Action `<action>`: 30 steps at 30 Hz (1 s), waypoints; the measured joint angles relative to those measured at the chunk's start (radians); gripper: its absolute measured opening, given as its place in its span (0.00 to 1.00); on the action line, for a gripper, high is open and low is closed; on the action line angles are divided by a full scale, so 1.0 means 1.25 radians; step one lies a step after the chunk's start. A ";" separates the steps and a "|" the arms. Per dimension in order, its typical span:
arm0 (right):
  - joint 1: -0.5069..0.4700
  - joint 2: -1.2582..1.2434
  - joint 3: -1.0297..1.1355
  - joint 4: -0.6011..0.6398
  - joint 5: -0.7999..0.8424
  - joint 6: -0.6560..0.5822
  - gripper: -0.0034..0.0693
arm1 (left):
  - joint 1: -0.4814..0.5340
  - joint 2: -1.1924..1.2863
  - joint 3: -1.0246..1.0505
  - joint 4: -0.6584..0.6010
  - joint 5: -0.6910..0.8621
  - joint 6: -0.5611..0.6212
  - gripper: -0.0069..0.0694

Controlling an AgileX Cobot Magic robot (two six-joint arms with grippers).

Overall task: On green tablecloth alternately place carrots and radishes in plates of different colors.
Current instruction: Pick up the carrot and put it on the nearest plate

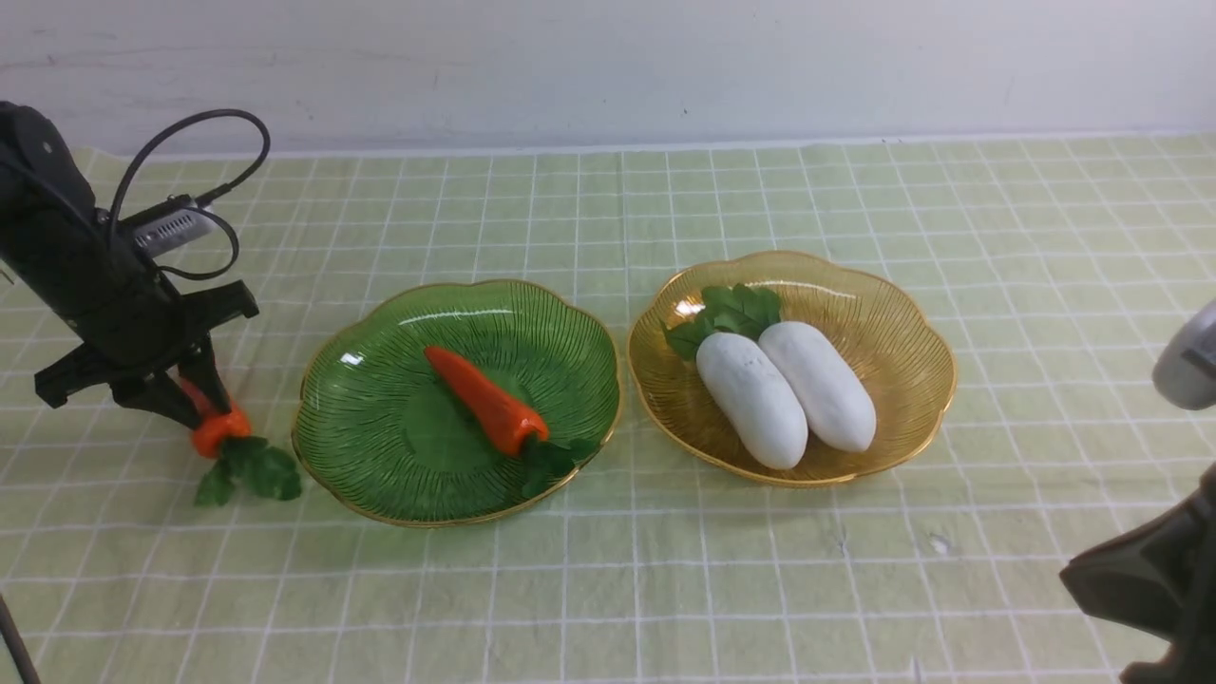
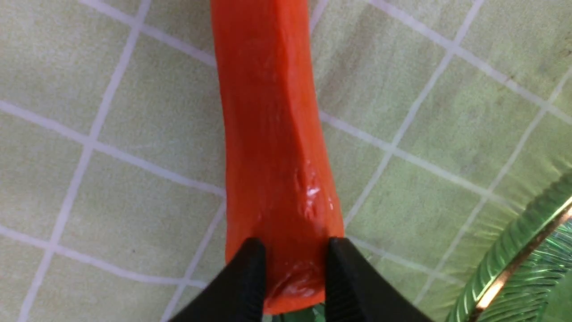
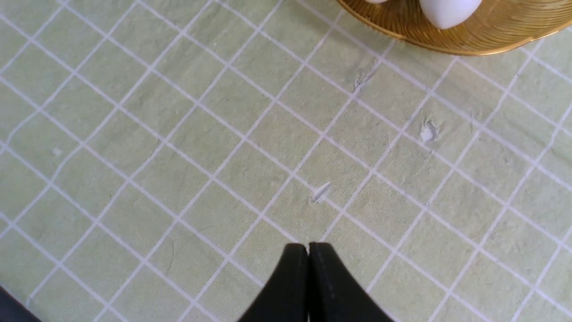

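On the green tablecloth (image 1: 665,579), at the far left, one carrot (image 1: 217,429) lies just left of the green plate (image 1: 380,323). My left gripper (image 1: 195,408) is opening just above this carrot (image 2: 272,134) near its leafy end. The green plate's rim (image 2: 527,268) is close by. A second carrot (image 1: 484,404) lies inside the green plate. Two white radishes (image 1: 750,399) (image 1: 822,385) lie side by side in the amber plate (image 1: 883,313). My right gripper (image 3: 308,246) is shut and empty above bare cloth, near the amber plate (image 3: 491,36).
The right arm's dark body (image 1: 1159,579) fills the front right corner. A white wall (image 1: 608,66) runs behind the cloth's back edge. Small scuffs (image 3: 428,132) mark the cloth near the amber plate.
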 joint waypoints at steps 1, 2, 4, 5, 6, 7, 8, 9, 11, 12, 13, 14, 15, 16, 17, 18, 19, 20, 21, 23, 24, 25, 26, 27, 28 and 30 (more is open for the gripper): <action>0.000 0.000 0.000 0.000 0.000 0.000 0.03 | 0.000 0.001 -0.001 0.000 0.000 0.000 0.39; 0.000 0.000 0.000 0.000 0.000 0.000 0.03 | 0.000 0.007 -0.001 -0.003 -0.003 0.000 0.48; 0.000 0.000 0.000 0.000 0.000 0.000 0.03 | -0.001 0.016 0.000 -0.003 -0.003 0.000 0.57; 0.000 0.000 0.000 0.000 0.000 0.000 0.03 | -0.001 0.021 0.000 0.002 0.000 0.000 0.62; 0.000 0.000 0.000 0.000 0.000 0.000 0.03 | -0.001 0.027 0.001 0.007 0.001 0.000 0.67; 0.000 0.000 0.000 0.000 0.000 0.000 0.03 | -0.001 0.029 0.001 0.011 0.001 0.000 0.71; 0.000 0.000 0.000 0.000 0.000 0.000 0.03 | -0.001 0.030 0.001 0.017 0.001 0.000 0.75; 0.000 0.000 0.000 0.000 0.000 0.000 0.03 | -0.001 0.030 0.001 0.019 0.001 0.000 0.77; 0.000 0.000 0.000 0.000 0.000 0.000 0.03 | -0.001 0.030 0.001 0.021 0.000 -0.001 0.82; 0.000 0.000 0.000 0.000 0.000 0.000 0.03 | -0.001 0.030 0.001 0.023 -0.003 -0.005 0.84; 0.000 0.000 0.000 0.000 0.000 0.000 0.03 | -0.001 0.031 0.001 0.023 -0.004 -0.006 0.85; 0.000 0.000 0.000 0.000 0.000 0.000 0.03 | -0.001 0.032 0.001 0.023 -0.008 -0.007 0.85; 0.000 0.000 0.000 0.000 0.000 0.000 0.03 | -0.001 0.034 0.001 0.023 -0.008 -0.007 0.85; 0.000 0.000 0.000 0.000 0.000 0.000 0.03 | -0.001 0.036 0.001 0.023 -0.007 -0.007 0.84; 0.000 0.000 0.000 0.000 0.000 0.000 0.03 | -0.001 0.043 0.000 0.023 0.001 0.000 0.81; 0.000 0.000 0.000 0.000 0.000 0.000 0.03 | -0.001 0.048 0.000 0.023 0.007 0.010 0.76; 0.000 0.000 0.000 0.000 0.000 0.000 0.03 | -0.001 0.049 0.000 0.023 0.009 0.013 0.76; 0.000 0.000 0.000 0.000 0.000 0.000 0.03 | -0.001 0.053 -0.001 0.031 0.019 0.031 0.68; 0.000 0.000 0.000 0.000 0.000 0.000 0.03 | -0.001 0.053 -0.001 0.031 0.020 0.034 0.68; 0.000 0.000 0.000 0.000 -0.001 0.000 0.03 | -0.001 0.054 -0.005 0.032 0.030 0.049 0.50; 0.000 0.000 0.000 0.000 -0.003 0.000 0.03 | -0.001 0.054 -0.011 0.032 0.046 0.057 0.50; 0.000 0.000 0.000 0.000 -0.004 0.000 0.03 | -0.002 0.050 -0.020 0.032 0.073 0.076 0.50; 0.000 0.000 0.000 0.000 -0.004 0.000 0.03 | -0.003 0.041 -0.026 0.031 0.092 0.095 0.50; 0.000 0.000 0.000 0.000 -0.005 0.000 0.03 | -0.005 0.029 -0.028 0.029 0.096 0.109 0.50; 0.000 0.000 0.000 0.000 -0.005 0.000 0.03 | -0.005 0.025 -0.028 0.029 0.098 0.115 0.50; 0.000 0.000 0.002 0.002 -0.005 0.000 0.03 | -0.014 -0.036 -0.010 0.027 0.101 0.132 0.50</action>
